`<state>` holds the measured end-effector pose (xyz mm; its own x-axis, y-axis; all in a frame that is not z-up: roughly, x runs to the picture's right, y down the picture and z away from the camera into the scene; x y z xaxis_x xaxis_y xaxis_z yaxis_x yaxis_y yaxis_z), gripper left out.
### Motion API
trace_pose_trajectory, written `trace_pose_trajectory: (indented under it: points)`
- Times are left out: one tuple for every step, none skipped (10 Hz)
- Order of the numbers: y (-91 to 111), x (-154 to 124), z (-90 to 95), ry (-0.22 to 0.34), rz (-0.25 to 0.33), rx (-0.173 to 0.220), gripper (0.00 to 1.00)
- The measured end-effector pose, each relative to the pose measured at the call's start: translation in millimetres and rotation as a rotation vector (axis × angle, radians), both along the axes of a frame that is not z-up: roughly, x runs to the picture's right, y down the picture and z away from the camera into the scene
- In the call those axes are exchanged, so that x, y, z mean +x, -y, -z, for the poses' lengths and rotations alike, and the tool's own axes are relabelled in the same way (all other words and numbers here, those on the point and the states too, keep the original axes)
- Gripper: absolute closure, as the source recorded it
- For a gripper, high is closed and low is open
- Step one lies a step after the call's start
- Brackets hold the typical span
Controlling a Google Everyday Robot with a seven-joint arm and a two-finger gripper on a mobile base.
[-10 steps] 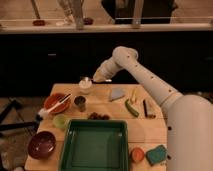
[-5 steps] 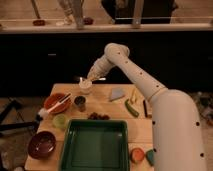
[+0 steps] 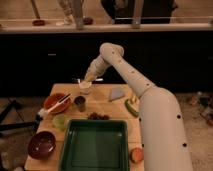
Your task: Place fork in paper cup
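**A:** Looking at the big stuff first: the white arm reaches from the right side over the far end of the wooden tabletop, and the green tray fills the near end. What's the hand doing?

**B:** The hand hangs right over the paper cup, which stands near the tabletop's far left edge. So the target lies basically straight down from the hand, a touch toward the camera.

**A:** Closed on the fork?

**B:** It's shut, but honestly can't tell whether it's gripping anything. A thin pale streak pokes out sideways to the right of it, lying roughly level just above the cup rim. That could be the fork, but I wouldn't swear to it.

**A:** If it is, the long axis is crosswise to the cup mouth?

**B:** That's my read. It'd need tipping closer to upright, tip over the opening, before release. The dark metallic cup sits just in front, and the white-handled brush rests across the red bowl to the left, both out of the way.
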<state>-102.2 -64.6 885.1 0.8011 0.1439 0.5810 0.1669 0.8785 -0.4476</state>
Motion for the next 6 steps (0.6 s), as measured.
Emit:
trace_pose_trajectory:
  points:
    - [-1.8,-3.7,-5.4,0.000,0.008,-0.010,1.00]
    - [-3.1,-5.6,-10.1,-0.001,0.013,-0.018,1.00]
    - [-3.3,-6.8,-13.1,-0.002,0.015,-0.023,1.00]
    - [-1.8,-7.0,-17.3,-0.006,0.015,-0.027,1.00]
    - [-1.2,-7.8,-21.0,-0.008,0.015,-0.031,1.00]
    - [0.5,-8.5,-23.0,-0.010,0.014,-0.033,1.00]
